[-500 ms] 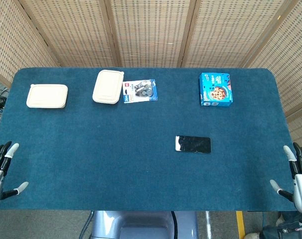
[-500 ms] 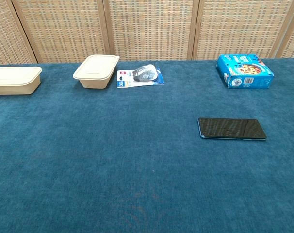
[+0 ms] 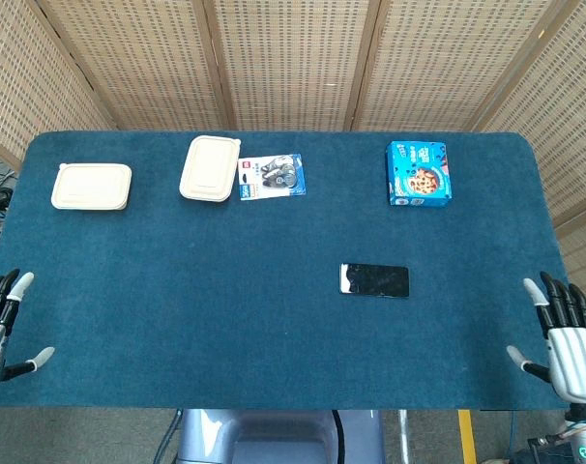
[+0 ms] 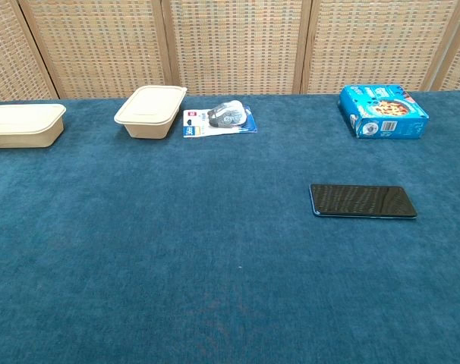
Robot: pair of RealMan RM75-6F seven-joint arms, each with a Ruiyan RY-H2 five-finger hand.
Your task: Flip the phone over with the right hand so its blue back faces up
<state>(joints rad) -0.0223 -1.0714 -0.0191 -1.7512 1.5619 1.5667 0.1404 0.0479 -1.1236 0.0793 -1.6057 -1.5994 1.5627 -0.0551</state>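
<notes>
While one phone (image 3: 374,280) lies screen-up, two beige containers (image 3: 91,187), one cookie box (image 3: 419,173).

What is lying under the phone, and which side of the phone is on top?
The phone lies flat on the blue table cover, dark screen facing up. Nothing else shows beneath it. Its back is pressed against the cover, so its colour cannot be seen.

The phone (image 3: 374,280) is lying flat on the blue tabletop (image 3: 225,290), a bit right of the middle. Its dark, shiny screen is facing up, and a thin blue edge is showing along its near side in the chest view. Its long side is running left to right. Nothing is touching it.
</notes>
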